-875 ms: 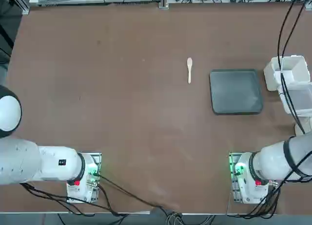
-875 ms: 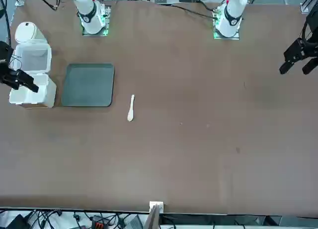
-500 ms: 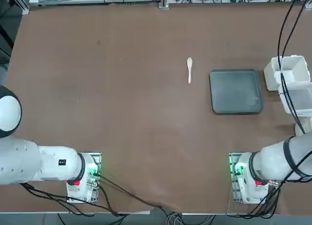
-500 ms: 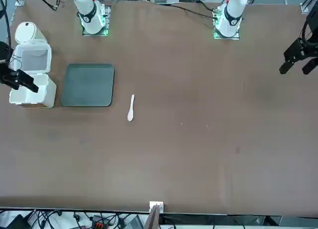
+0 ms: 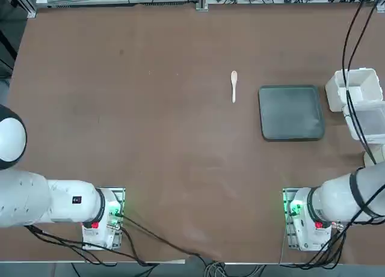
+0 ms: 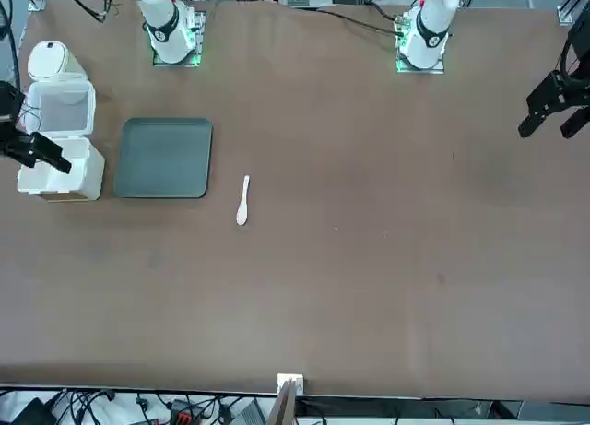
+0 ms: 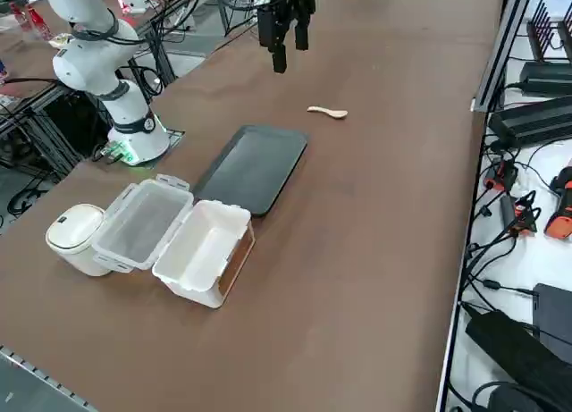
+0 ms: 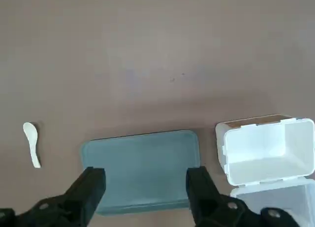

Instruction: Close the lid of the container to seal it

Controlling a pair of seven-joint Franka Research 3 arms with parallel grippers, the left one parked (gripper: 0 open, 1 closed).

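Top view: the box (image 5: 358, 88) sits at the table's right edge beside a grey tray (image 5: 291, 112), its lid (image 5: 367, 124) flung open; cables cross the box.

Front view: the right gripper (image 6: 26, 147) is cut off at the frame's edge.

Side view: box and lid lie hinged flat, near a round white pot (image 7: 75, 235).

Wrist view: fingers apart and empty above the tray. Approach has not begun; next, reach the lid and fold it over.

A grey tray (image 5: 291, 113) lies on the table (image 5: 150, 139) at three o'clock, a spoon (image 5: 234, 86) beside it, the open container (image 5: 356, 88) at the edge.
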